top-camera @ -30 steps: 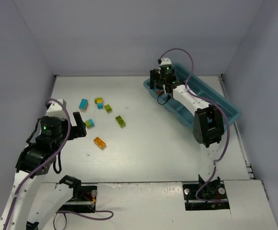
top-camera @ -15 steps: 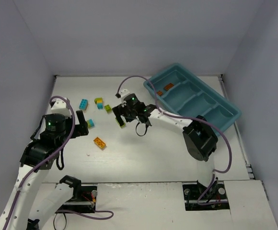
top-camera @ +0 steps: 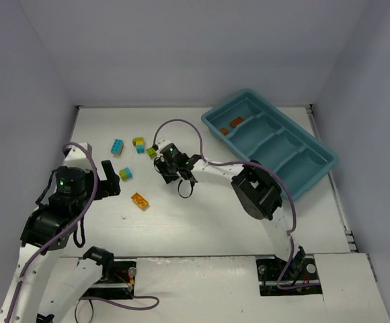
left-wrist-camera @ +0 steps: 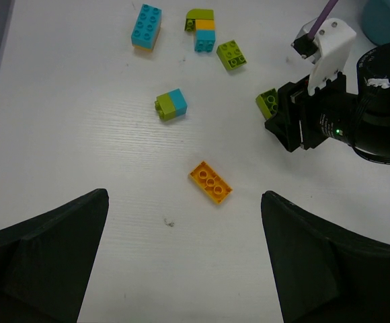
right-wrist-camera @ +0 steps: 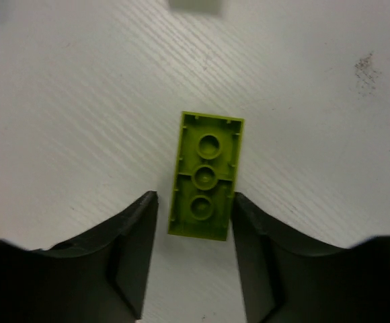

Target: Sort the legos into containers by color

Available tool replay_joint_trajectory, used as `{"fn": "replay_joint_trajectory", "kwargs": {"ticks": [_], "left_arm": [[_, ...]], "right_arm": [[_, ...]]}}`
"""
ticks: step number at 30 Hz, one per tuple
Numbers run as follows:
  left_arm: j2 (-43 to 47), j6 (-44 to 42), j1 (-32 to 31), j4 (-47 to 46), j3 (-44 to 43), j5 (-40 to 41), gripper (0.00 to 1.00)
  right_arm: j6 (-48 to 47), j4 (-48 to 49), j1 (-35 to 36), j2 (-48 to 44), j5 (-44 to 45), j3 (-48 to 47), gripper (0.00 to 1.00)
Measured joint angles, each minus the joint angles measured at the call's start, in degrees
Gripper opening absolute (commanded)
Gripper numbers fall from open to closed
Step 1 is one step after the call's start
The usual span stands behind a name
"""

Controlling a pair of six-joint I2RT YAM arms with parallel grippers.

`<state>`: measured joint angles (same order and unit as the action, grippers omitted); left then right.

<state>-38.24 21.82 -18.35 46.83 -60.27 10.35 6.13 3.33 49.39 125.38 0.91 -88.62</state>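
Top external view: the tray (top-camera: 296, 151) is logged at far right with two orange bricks (top-camera: 235, 122) in its end compartment and none seen in the other three. Six legos (top-camera: 126, 173) are left on the table (top-camera: 215, 222), so the sort is judged barely begun. The right gripper (right-wrist-camera: 195, 196), over the tray a second ago, is now set spread about an upturned lime brick (right-wrist-camera: 206, 175), not yet clamped; the left gripper (left-wrist-camera: 185, 194) is held wide, nothing in it.
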Motion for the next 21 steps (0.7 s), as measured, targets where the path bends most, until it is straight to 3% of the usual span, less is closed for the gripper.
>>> {"fn": "replay_joint_trajectory", "kwargs": {"ticks": [1,3,4,8,12,21], "left_arm": [[0.13,0.0,0.0,0.13,0.0,0.0,0.89],[0.15,0.0,0.0,0.26,0.0,0.0,0.89],[0.15,0.0,0.0,0.28,0.0,-0.02,0.89],[-0.22,0.0,0.0,0.24,0.0,-0.07,0.89],[-0.98,0.0,0.0,0.04,0.0,-0.39,0.89],[-3.65,0.96,0.0,-1.62,0.02,-2.34,0.89]], "right_arm": [[-0.02,0.0,0.0,0.13,0.63,-0.24,0.25],[-0.2,0.0,-0.02,0.13,2.16,-0.33,0.12],[0.02,0.04,-0.09,0.13,2.99,-0.33,0.01],[0.04,0.22,-0.9,-0.85,6.21,0.79,0.0],[1.84,0.35,-4.72,-9.07,8.87,7.63,0.0],[4.83,2.14,-26.14,-31.82,15.96,15.28,0.01]]}}
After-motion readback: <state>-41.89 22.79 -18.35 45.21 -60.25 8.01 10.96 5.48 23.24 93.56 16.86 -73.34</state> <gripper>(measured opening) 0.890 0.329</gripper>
